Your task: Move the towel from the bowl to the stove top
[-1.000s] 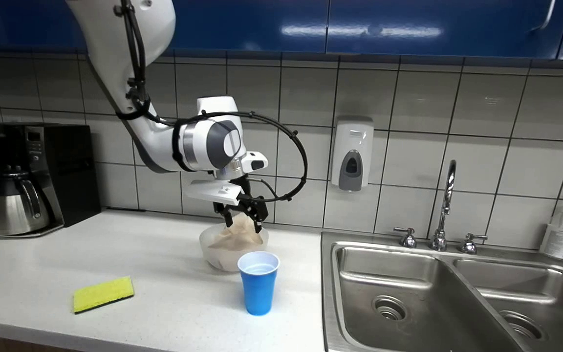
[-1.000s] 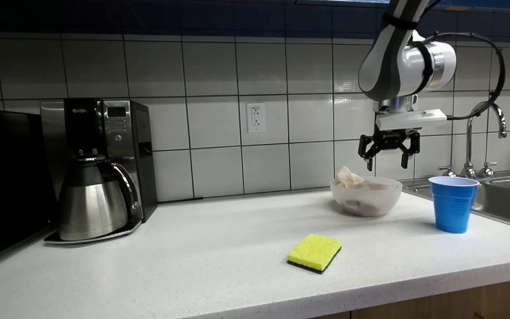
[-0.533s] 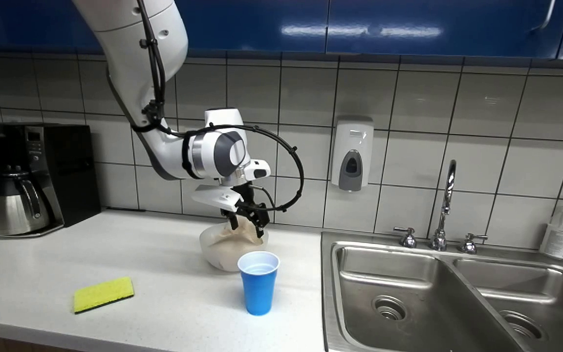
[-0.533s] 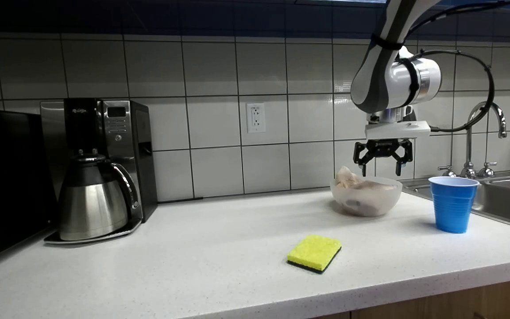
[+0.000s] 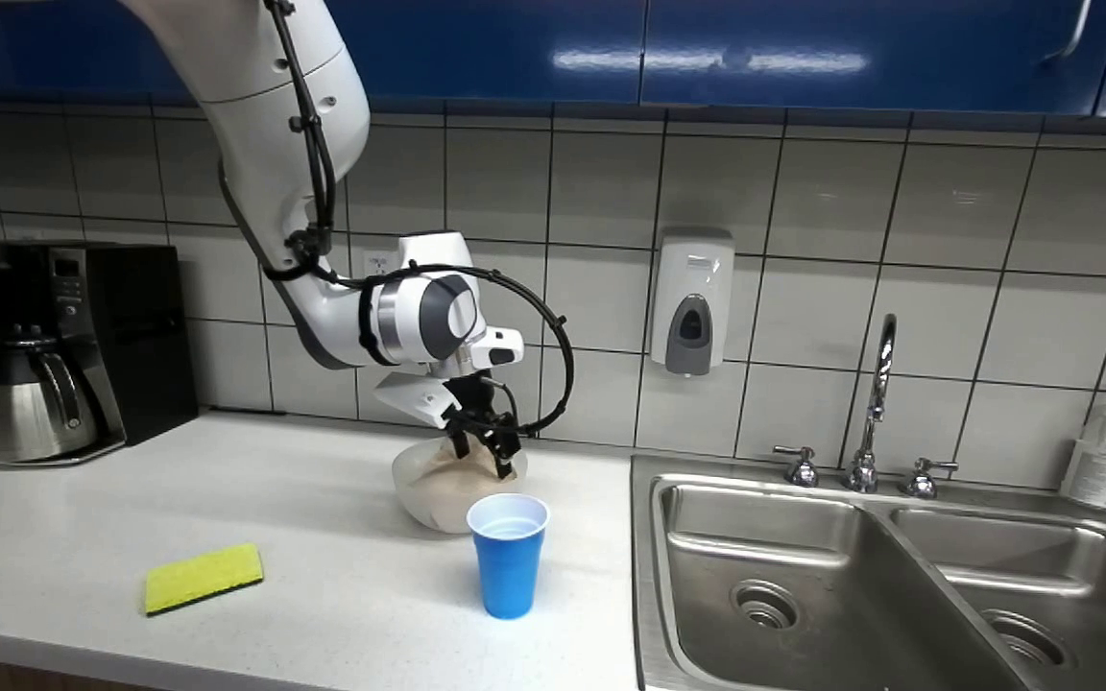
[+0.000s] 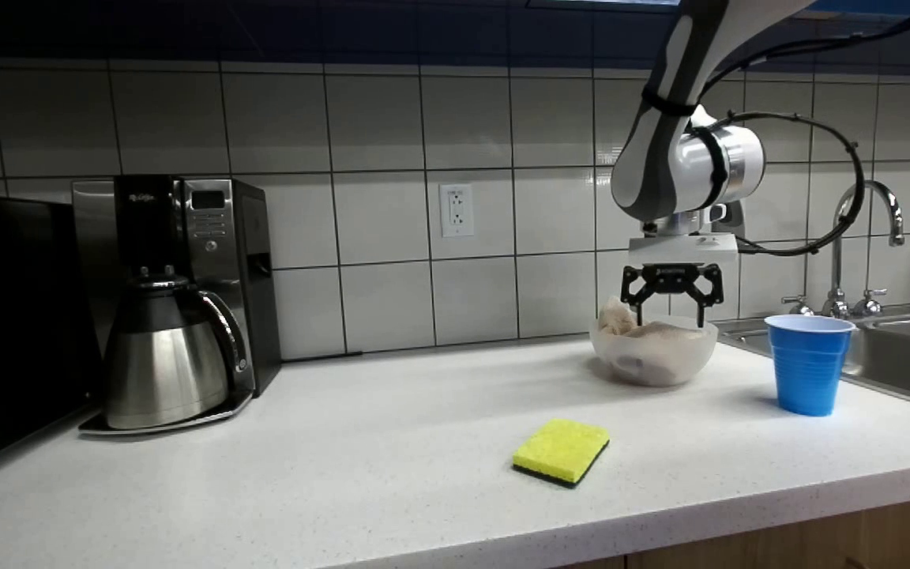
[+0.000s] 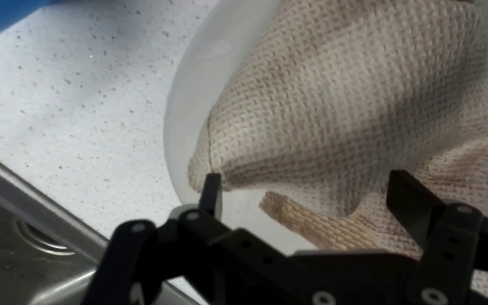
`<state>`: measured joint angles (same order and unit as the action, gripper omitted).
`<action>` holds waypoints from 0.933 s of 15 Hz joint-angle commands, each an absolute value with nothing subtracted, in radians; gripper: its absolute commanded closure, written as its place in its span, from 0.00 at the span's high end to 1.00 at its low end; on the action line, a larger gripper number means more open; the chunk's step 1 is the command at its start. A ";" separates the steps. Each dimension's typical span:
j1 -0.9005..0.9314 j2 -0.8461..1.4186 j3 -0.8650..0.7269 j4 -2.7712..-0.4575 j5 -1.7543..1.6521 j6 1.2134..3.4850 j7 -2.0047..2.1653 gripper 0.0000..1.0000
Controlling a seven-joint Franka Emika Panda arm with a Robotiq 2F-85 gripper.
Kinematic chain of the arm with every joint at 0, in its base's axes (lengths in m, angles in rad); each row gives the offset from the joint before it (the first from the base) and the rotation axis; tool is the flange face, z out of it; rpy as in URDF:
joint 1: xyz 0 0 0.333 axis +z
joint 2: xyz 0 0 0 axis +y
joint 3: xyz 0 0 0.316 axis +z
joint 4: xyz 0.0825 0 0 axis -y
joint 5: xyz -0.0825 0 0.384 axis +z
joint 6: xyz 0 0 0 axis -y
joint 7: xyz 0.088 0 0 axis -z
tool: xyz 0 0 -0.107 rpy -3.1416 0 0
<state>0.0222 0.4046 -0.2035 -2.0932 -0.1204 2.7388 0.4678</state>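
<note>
A beige woven towel [image 5: 447, 470] lies bunched in a translucent white bowl [image 6: 652, 363] on the counter. One corner of the towel [image 6: 615, 318] sticks up above the rim. My gripper [image 6: 670, 323] points down over the bowl, with its fingertips at about rim height. It is open in the wrist view [image 7: 304, 178], with its fingers wide apart over the towel [image 7: 333, 106]. One fingertip is at the towel's edge near the bowl wall [image 7: 184, 114]; the other is over its folds. I cannot tell whether they touch the cloth. No stove top is in view.
A blue cup [image 5: 508, 566] stands close to the bowl. A yellow sponge [image 6: 562, 449] lies on the counter. A steel sink [image 5: 644, 576] with a faucet [image 5: 872, 413] is beside the bowl. A coffee maker [image 6: 257, 292] stands at the far end. A tiled wall runs behind.
My open gripper has come down from above the bowl to about its rim, shifting slightly toward the coffee maker. The towel, bowl, cup and sponge have not visibly moved.
</note>
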 commanded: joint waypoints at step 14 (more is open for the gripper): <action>0.066 0.537 -0.247 -1.983 -0.013 2.700 0.539 1.00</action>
